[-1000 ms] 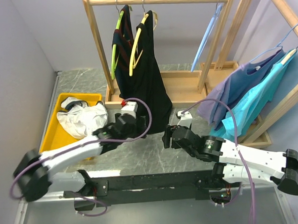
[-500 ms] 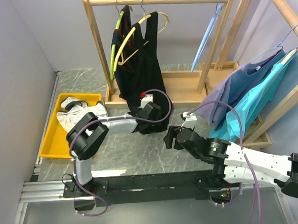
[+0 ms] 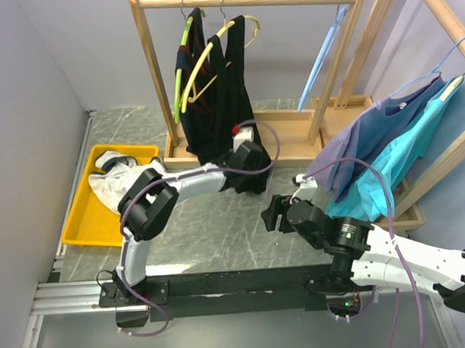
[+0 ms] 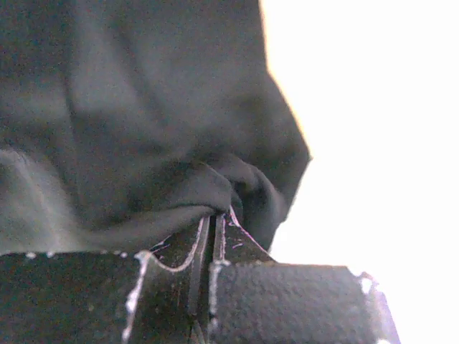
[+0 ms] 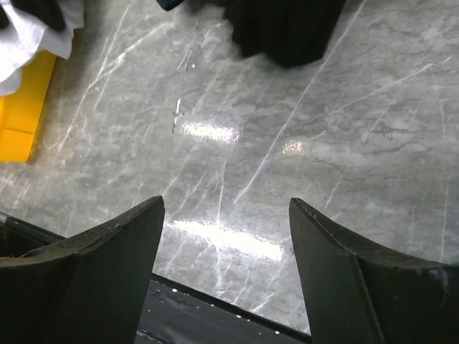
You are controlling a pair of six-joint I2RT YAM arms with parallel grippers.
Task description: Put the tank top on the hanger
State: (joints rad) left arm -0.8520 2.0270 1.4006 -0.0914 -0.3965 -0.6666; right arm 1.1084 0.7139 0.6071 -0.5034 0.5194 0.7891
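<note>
Fabric of the tank top (image 4: pixel 143 107) sits pinched in the left tool (image 4: pixel 213 223).

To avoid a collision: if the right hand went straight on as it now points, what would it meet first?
Probably the bare grey marble tabletop; the open right hand points down at it, nothing between.

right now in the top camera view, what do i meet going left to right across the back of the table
yellow tray → black tank top → light-blue hanger → teal garment
</note>
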